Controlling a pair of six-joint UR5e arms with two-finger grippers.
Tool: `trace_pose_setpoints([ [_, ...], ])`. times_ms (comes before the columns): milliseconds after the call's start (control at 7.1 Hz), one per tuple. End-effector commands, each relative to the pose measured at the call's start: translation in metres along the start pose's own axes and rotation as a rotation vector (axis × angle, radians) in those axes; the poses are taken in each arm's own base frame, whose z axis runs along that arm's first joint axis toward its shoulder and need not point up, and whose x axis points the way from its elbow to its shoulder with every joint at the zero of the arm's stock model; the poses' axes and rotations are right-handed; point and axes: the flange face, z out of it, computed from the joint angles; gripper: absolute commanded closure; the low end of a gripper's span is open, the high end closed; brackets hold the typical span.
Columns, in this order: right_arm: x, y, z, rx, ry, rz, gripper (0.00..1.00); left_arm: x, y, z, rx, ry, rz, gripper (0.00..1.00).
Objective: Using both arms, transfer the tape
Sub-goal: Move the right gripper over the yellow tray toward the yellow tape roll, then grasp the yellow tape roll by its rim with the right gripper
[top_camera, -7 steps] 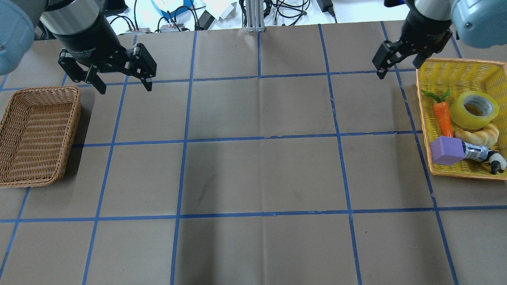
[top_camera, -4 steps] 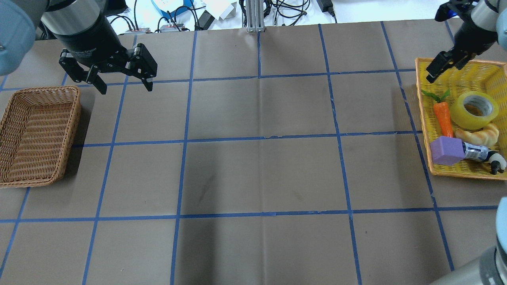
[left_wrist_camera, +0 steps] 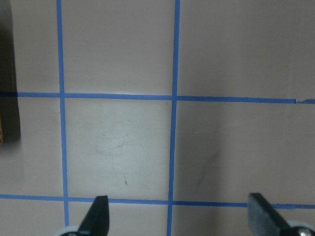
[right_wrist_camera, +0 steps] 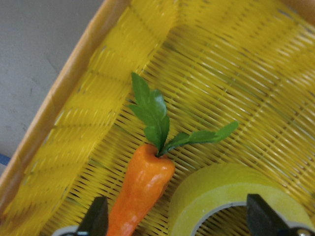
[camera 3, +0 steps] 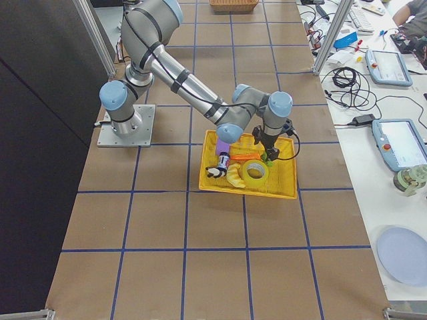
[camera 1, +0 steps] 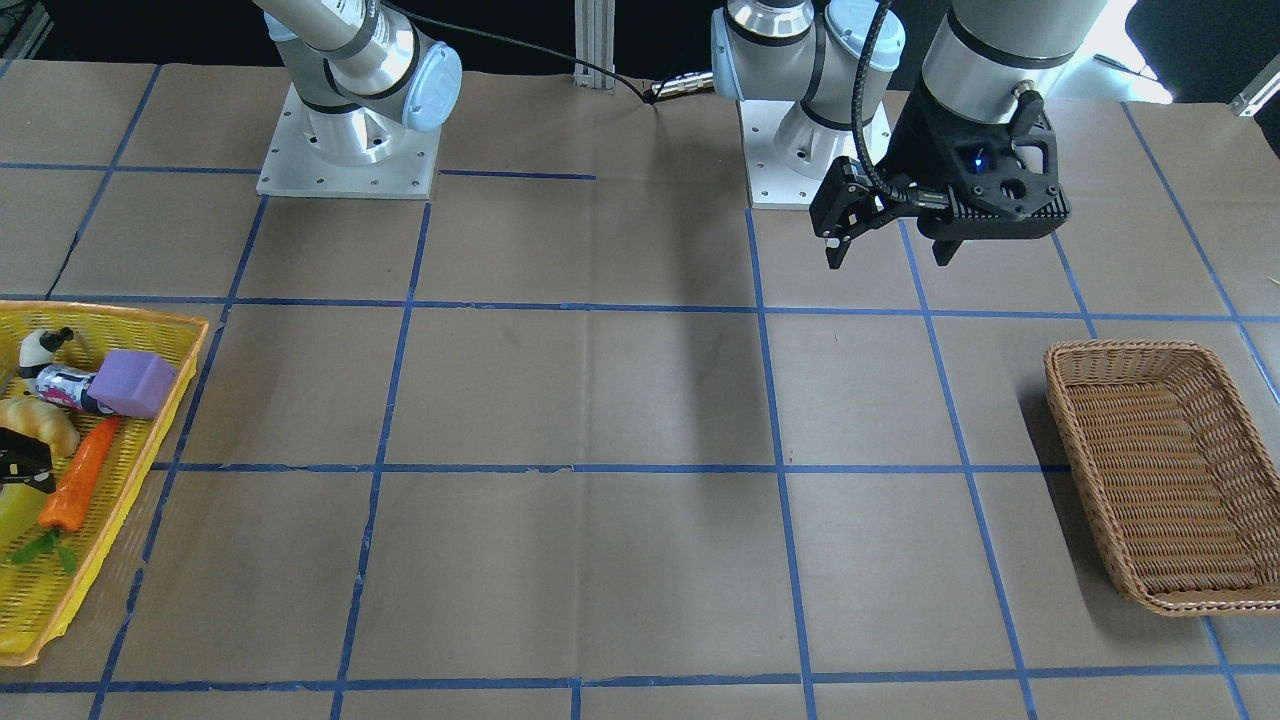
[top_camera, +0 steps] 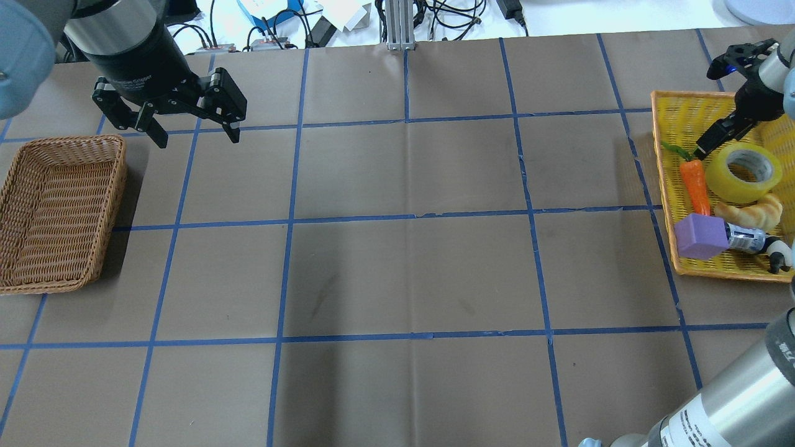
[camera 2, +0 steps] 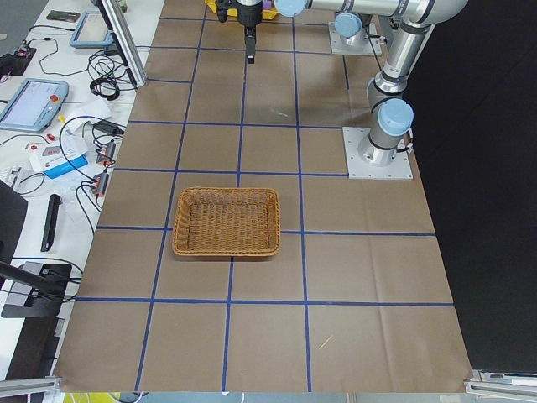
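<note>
So nothing's moved yet: the tape (top_camera: 743,172) lies in the yellow basket (top_camera: 720,272) at the table's right edge, with the right gripper (right_wrist_camera: 179,219) hovering over it, spread and empty. At the far left edge the left gripper (top_camera: 197,138) hangs spread by the wicker basket (top_camera: 119,180); pickup and hand-over remain, I'd say.

Right hand (top_camera: 723,133) nearer the tape (top_camera: 723,180)

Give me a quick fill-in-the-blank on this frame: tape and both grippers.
The tape lies in the yellow basket beside a leafy orange ____.
The right gripper hovers over that basket, fingers ____.
The left gripper, near the brown wicker basket, holds ____.
Missing: carrot; open; nothing.
</note>
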Motion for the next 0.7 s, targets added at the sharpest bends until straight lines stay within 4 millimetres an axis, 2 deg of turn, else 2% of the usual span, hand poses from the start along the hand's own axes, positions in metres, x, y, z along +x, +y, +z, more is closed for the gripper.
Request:
trace_pose_setpoints([
  [0, 0.008, 0.022, 0.021, -0.039, -0.045, 0.047, 0.07, 0.000, 0.000, 0.000, 0.000, 0.001, 0.001, 0.00],
  [141, 0.007, 0.027, 0.024, -0.080, -0.058, 0.050, 0.39, 0.000, 0.000, 0.001, -0.001, 0.001, 0.000, 0.00],
  [282, 0.007, 0.028, 0.024, -0.093, -0.060, 0.067, 0.90, 0.000, 0.000, 0.000, 0.000, 0.001, 0.000, 0.00],
  [423, 0.008, 0.031, 0.024, -0.093, -0.062, 0.073, 0.98, 0.000, 0.000, 0.000, 0.001, 0.000, 0.000, 0.00],
  [563, 0.012, 0.034, 0.024, -0.093, -0.061, 0.082, 0.98, 0.000, 0.000, 0.000, 0.000, 0.001, 0.000, 0.00],
])
